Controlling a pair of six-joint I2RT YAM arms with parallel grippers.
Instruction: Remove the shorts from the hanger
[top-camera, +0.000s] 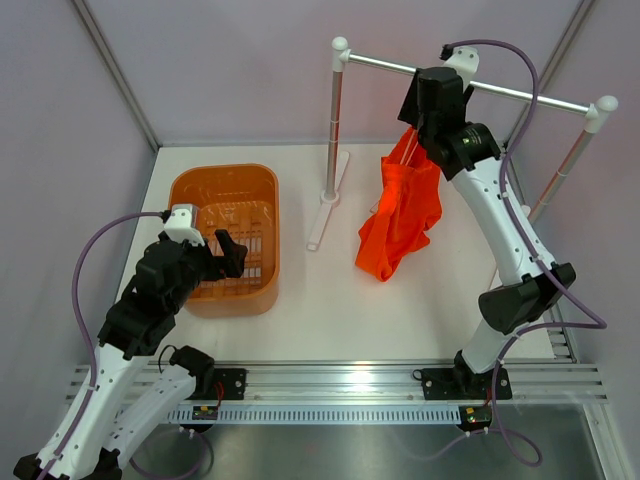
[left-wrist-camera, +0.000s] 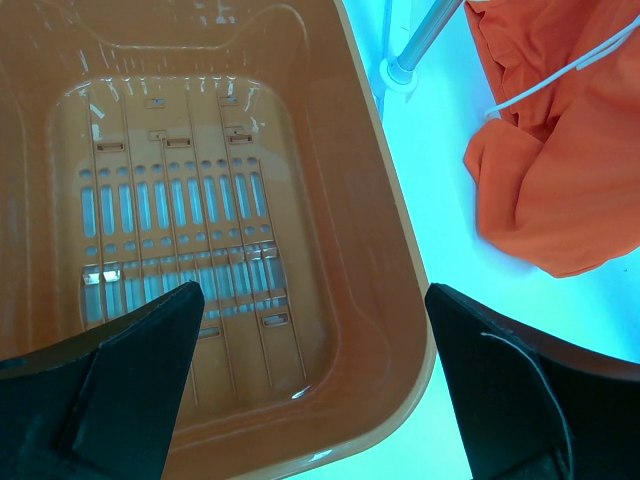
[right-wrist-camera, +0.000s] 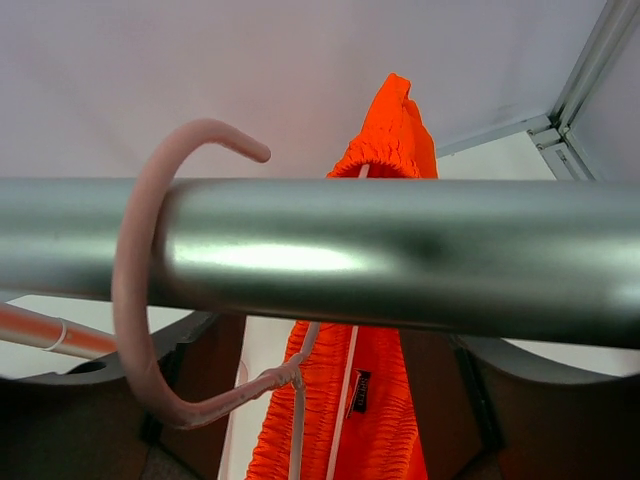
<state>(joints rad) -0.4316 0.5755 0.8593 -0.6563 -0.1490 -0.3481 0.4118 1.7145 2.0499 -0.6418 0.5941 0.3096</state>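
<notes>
In the top external view the right arm is raised, its hand (top-camera: 418, 135) just under the thick silver metal rail (top-camera: 520, 95). The thin pale pink wire hanger (right-wrist-camera: 135, 300) is hooked over that rail. Bright orange-red fabric shorts (top-camera: 400, 215) hang below it between the fingers, but whether they are gripped cannot be told. The left hand (top-camera: 232, 252), well apart from the rail, is spread wide and empty.

Left tool (left-wrist-camera: 310, 335) spread above orange basket (left-wrist-camera: 392, 262); shorts (left-wrist-camera: 570, 185) hanging from the rail to the right.

The white tabletop (top-camera: 320, 300) carries an orange basket (top-camera: 225, 168) on its left side. Beside it, toward the middle, lies the rail stand's white foot (top-camera: 318, 228), and right of that the lower folds of the shorts (top-camera: 400, 225) seem to touch the surface
</notes>
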